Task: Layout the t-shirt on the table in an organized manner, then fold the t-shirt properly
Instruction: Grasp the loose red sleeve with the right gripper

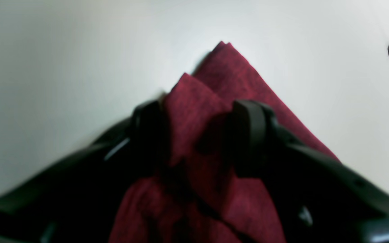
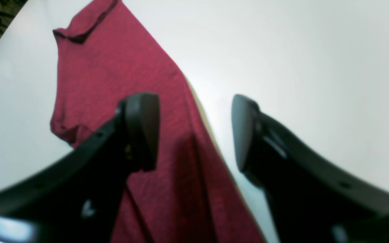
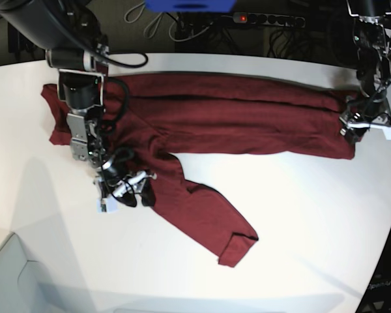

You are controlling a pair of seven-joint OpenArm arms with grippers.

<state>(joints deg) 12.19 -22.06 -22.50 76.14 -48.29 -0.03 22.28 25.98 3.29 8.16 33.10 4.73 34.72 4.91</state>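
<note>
Left gripper (image 1: 198, 135) clamping t-shirt (image 3: 234, 117) hem, right gripper (image 2: 194, 131) wide above sleeve edge

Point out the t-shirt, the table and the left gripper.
t-shirt (image 3: 234, 120): base view, middle of the folded maroon body.
table (image 3: 300, 222): base view, bare white top in front of the shirt.
left gripper (image 1: 198, 135): left wrist view, between the black fingertips, closed on maroon fabric.
</note>
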